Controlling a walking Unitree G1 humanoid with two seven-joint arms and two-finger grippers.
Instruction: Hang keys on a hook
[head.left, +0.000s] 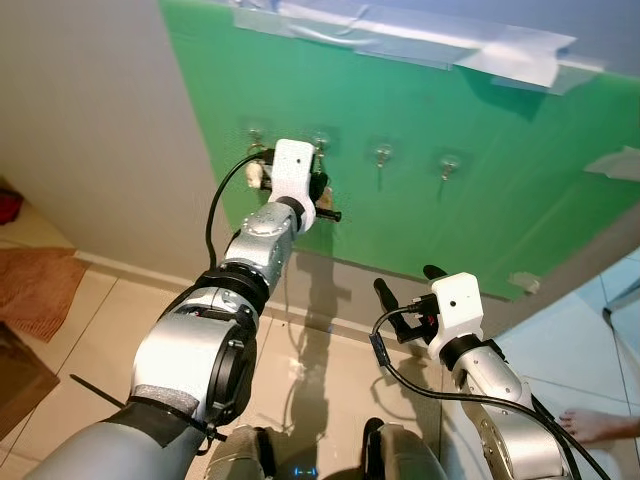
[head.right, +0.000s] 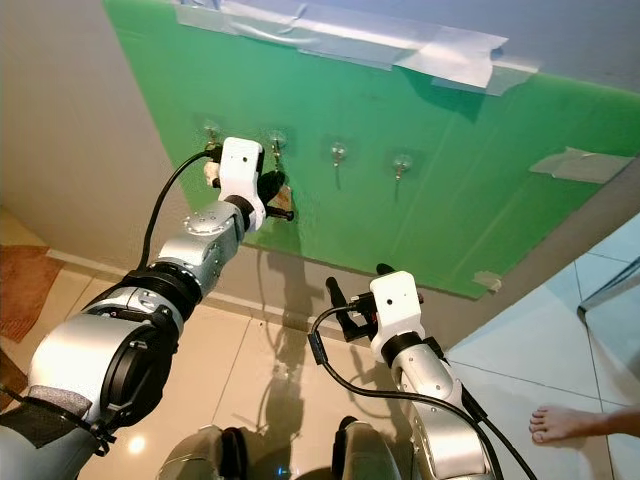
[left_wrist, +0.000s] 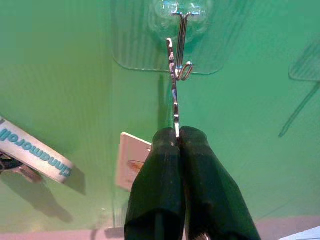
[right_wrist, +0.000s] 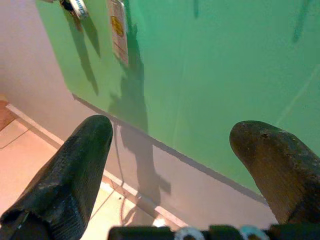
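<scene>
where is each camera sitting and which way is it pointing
left eye view: on the head, looking forward and down at the green board with its hooks; both arms show, left gripper up at the second hook, right gripper held low.
right eye view: beside it, same scene; a person's bare foot on the floor.
left wrist view: along the shut jaws, which pinch the key at the hook.
right wrist view: along the open jaws toward the board's lower edge.
shared: both wrist views catch the tag hanging against the board.

keys: thin silver metal, upright, beside hook tip, lower end pinched between black fingertips | hook: clear adhesive pad, silver wire, second from left on green board
</scene>
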